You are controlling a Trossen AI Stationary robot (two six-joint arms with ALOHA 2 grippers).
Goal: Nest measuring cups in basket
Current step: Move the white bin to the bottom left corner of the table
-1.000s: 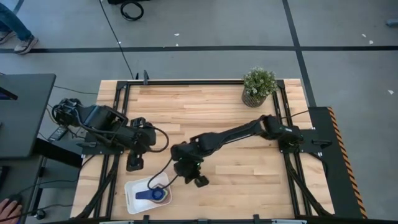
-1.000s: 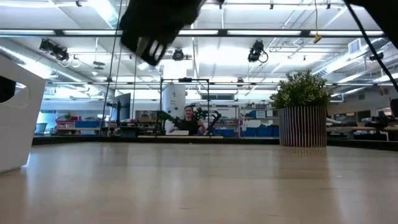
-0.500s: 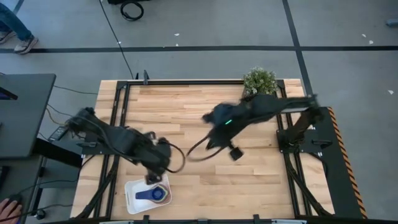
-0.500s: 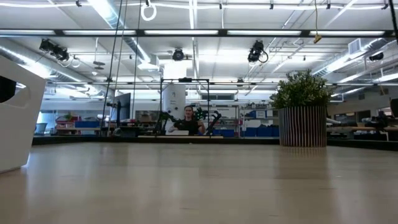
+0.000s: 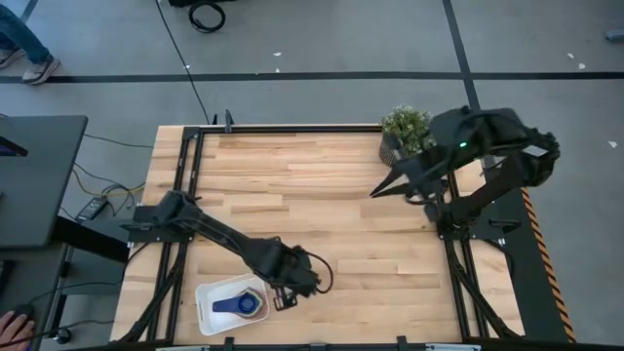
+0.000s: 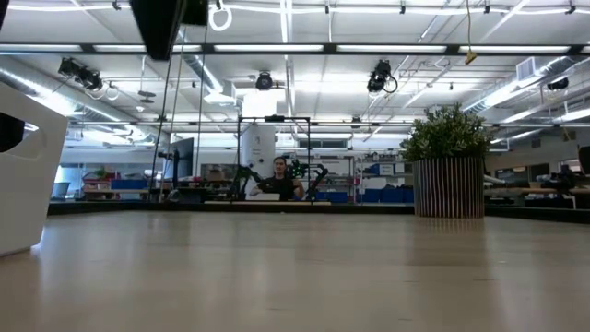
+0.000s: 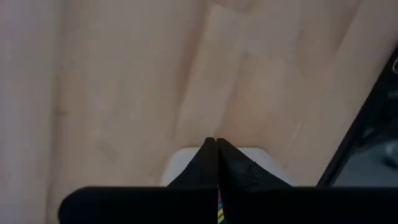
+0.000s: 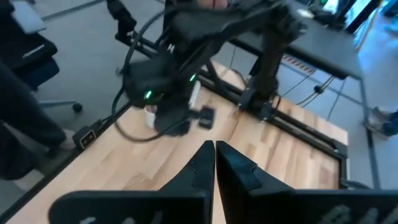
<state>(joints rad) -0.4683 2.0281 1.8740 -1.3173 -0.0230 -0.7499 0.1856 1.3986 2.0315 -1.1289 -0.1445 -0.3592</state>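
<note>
Measuring cups: a bright blue measuring cup (image 5: pixel 237 305) shows on top, lying inside the white basket (image 5: pixel 208 297), handle pointing toward the table's left side. Other cups sit nested under it, their rims showing. Basket sits at the front edge of the wooden table (image 5: pixel 312 185), left of centre; in the low view its white wall (image 6: pixel 20 175) fills the left edge.

Left gripper (image 5: pixel 285 298) is low over the table just beside the basket's right end, arm stretched diagonally from the left mount. Fingers closed, tips pressed together, nothing between them; left wrist view shows the two dark fingers (image 7: pixel 231 167) meeting in a point with a corner of the basket (image 7: pixel 177 163) just past them.

Right gripper (image 5: pixel 375 192) is raised high near the back right, close to the potted plant (image 5: pixel 404 129), pointing in toward the table's middle. Its fingers (image 8: pixel 233 163) are nearly together, holding nothing; its wrist view looks across the table at the left arm (image 8: pixel 186 56).

A person (image 6: pixel 279 177) sits far back in the room beyond the table, seen in the low view.
</note>
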